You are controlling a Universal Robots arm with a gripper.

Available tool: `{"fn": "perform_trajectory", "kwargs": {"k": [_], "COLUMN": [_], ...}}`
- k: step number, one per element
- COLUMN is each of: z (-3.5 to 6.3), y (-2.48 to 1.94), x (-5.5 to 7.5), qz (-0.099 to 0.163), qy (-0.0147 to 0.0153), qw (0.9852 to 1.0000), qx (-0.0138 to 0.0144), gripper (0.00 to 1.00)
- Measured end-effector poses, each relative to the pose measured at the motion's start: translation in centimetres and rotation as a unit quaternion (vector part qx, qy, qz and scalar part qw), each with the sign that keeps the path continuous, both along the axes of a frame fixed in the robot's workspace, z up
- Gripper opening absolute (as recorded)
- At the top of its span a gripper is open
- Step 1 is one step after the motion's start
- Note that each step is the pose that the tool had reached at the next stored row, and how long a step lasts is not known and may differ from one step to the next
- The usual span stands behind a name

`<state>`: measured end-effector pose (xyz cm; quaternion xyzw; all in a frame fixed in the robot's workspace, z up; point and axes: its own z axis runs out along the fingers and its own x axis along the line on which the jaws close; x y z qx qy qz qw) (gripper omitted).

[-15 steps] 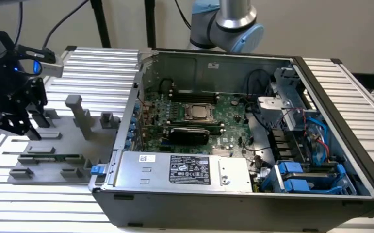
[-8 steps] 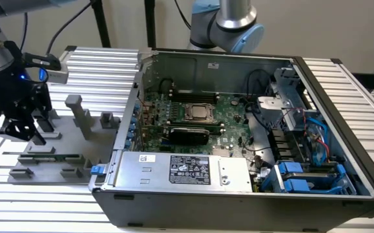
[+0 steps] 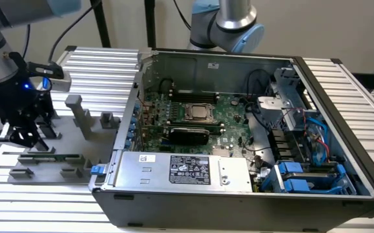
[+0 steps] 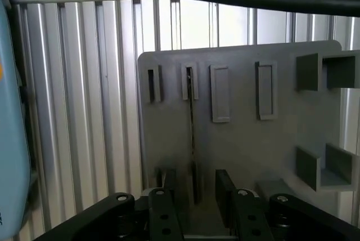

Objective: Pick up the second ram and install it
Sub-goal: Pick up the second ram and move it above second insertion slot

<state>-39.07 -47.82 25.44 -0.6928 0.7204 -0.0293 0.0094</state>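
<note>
- My gripper [image 3: 26, 139] hangs low over the grey holder plate [image 3: 52, 173] on the ribbed metal table [image 3: 44, 206], at the exterior view's left, well apart from the open computer case [image 3: 342, 121].
- The jaws are part open and there is nothing in them. Nothing is clamped or carried.
- The RAM stick [image 3: 52, 158] lies on its long edge in its slots on the holder plate. It's a thin green strip just below my gripper in the exterior view.
- In the wrist view the stick [image 4: 192, 134] shows edge-on as a thin dark line running along the plate and down into the gap between my fingers [image 4: 167, 204].
- It sits about midway between my fingers, with a gap on each side.
- So I'm lined up around the stick with one finger on each side of it, but there's no squeeze on it.
- I'd call this an early stage of the job. The approach to the stick looks nearly done, and the grasp isn't made.
- The stick hasn't left the holder, so the lift, the carry and the seating are all left to do.
- Inside the case the motherboard [image 3: 232, 116] lies flat and uncovered, with long dark memory slots [image 3: 187, 94] along its far side.
- I can't make out from here which of those slots is free or already filled.
- Grey blocks [image 3: 75, 109] stand upright on the plate beside my gripper, close enough that I'd count them as the thing to mind.
</note>
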Motion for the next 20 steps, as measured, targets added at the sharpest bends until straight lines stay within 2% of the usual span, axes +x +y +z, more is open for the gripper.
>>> {"fn": "perform_trajectory", "kwargs": {"k": [11,20], "z": [-2.01,-3.64], "y": [-0.42,-0.46], "x": [0.0,-0.7], "qz": [0.005,0.007], "qy": [0.0000,0.0000], "qw": [1.0000,1.0000], "qx": [0.0000,0.0000], "gripper": [0.42,0.42]}}
